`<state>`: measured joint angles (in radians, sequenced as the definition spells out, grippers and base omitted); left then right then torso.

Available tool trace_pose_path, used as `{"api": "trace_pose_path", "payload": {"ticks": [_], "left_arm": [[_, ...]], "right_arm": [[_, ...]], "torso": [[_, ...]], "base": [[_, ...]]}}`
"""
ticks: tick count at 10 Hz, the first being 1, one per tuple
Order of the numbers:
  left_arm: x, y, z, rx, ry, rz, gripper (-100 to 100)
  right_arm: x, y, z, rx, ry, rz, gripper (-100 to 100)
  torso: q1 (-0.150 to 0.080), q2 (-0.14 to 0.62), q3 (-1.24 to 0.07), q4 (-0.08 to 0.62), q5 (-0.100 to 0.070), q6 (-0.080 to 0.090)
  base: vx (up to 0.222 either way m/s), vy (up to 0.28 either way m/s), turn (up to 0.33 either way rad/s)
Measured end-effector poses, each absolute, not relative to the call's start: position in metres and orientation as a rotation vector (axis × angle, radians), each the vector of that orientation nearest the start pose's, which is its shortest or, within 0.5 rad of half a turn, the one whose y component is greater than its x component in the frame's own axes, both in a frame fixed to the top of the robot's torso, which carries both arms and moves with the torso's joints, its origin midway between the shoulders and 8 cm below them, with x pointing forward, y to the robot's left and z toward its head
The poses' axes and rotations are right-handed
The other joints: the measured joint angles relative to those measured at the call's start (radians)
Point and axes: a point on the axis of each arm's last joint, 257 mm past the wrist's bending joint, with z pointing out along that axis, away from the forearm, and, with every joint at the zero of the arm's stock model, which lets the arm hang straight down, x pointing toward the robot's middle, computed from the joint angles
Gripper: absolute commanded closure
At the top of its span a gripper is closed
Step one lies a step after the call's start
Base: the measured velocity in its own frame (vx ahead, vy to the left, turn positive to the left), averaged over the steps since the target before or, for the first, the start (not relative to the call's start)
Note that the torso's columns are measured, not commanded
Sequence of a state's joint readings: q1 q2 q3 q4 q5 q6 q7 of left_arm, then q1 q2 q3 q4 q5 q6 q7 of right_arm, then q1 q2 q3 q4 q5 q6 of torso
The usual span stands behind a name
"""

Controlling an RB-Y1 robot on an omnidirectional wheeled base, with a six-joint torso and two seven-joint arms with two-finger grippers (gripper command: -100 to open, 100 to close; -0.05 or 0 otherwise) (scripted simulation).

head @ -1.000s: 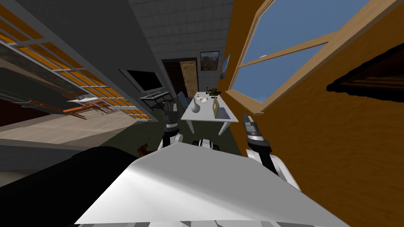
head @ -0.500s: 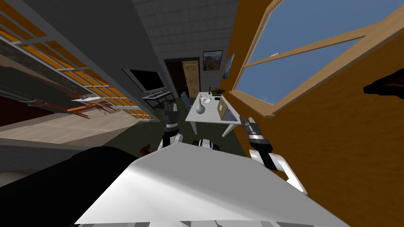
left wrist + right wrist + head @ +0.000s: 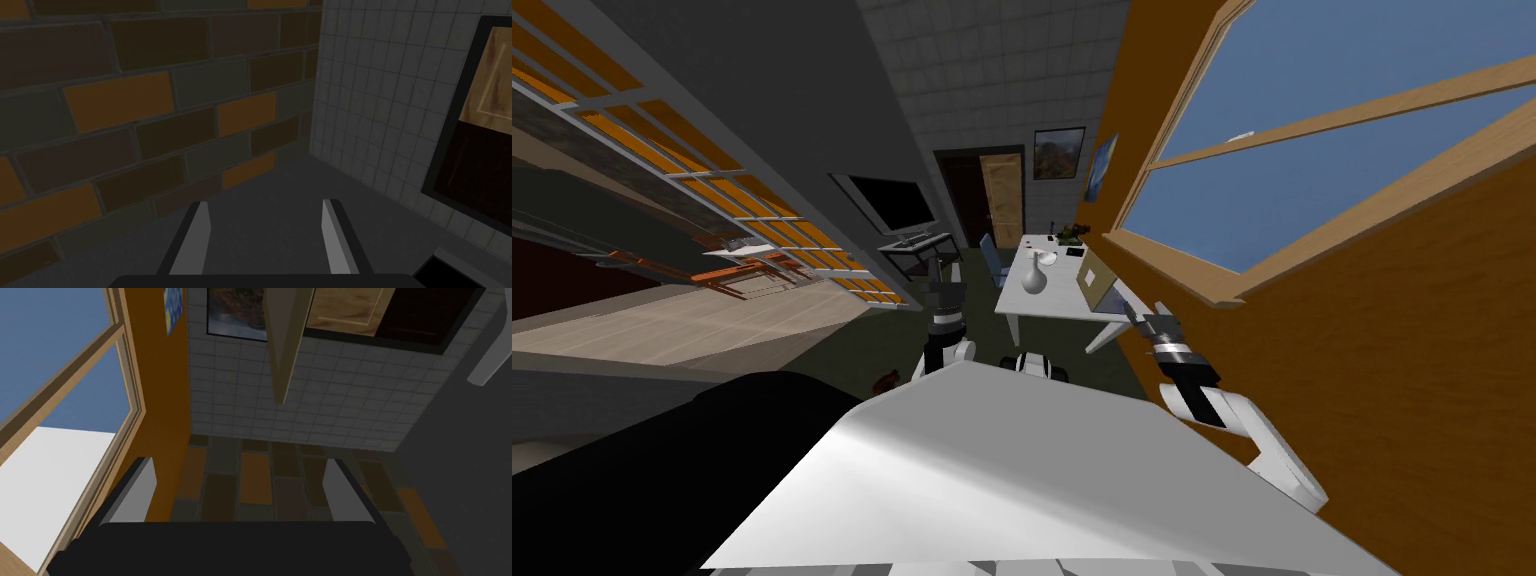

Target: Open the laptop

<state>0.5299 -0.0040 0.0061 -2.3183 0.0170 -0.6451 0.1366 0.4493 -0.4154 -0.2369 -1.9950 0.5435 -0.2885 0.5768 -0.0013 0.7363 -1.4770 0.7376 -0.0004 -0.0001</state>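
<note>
Poised at 1 o'clock, right gripper (image 3: pixel 1150 318) spread near laptop (image 3: pixel 1096 282) on table (image 3: pixel 1052 301); left gripper (image 3: pixel 265 232) spread too. Could knock lid sideways toward vase (image 3: pixel 1033 276) if swung in too flat.

- I see the laptop (image 3: pixel 1096 283) sitting at the near end of the white table (image 3: pixel 1062 292).
- Its tan lid stands raised over a grey base.

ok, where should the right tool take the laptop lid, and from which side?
Probably the free top edge of the laptop lid: tan, thin, standing raised at the window side of the white table. Come from the near end, where the open right tool is closest.
</note>
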Motion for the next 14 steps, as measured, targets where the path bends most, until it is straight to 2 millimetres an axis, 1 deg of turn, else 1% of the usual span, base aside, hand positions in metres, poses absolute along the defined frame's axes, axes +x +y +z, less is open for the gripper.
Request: {"api": "trace_pose_path", "payload": {"ticks": [4,6,8,12,14], "left_arm": [[0.306,0.28,0.058,-0.582,0.459,-1.458,0],[0.306,0.28,0.058,-0.582,0.459,-1.458,0],[0.306,0.28,0.058,-0.582,0.459,-1.458,0],[0.306,0.28,0.058,-0.582,0.459,-1.458,0],[0.306,0.28,0.058,-0.582,0.459,-1.458,0]], "right_arm": [[0.419,-0.424,-0.142,-0.273,1.449,-0.298,-100],[0.418,-0.442,-0.142,-0.321,1.466,-0.383,-100],[0.42,-0.468,-0.148,-0.391,1.489,-0.51,-100],[0.42,-0.518,-0.141,-0.525,1.511,-0.751,-100],[0.421,-0.535,-0.135,-0.575,1.513,-0.845,-100]], "torso": [[0.002,0.001,0.001,0.0,0.001,0.0],[-0.003,0.002,0.001,0.001,-0.001,0.0],[0.004,0.002,0.001,0.001,0.001,0.0],[-0.001,0.002,0.001,0.0,0.0,0.0],[0.0,0.003,0.002,0.001,0.0,0.0]], "base": [[0.051,0.17,0.022],[0.042,0.094,0.024],[0.032,0.17,0.023],[0.061,0.138,0.021],[0.042,0.105,0.016]]}}
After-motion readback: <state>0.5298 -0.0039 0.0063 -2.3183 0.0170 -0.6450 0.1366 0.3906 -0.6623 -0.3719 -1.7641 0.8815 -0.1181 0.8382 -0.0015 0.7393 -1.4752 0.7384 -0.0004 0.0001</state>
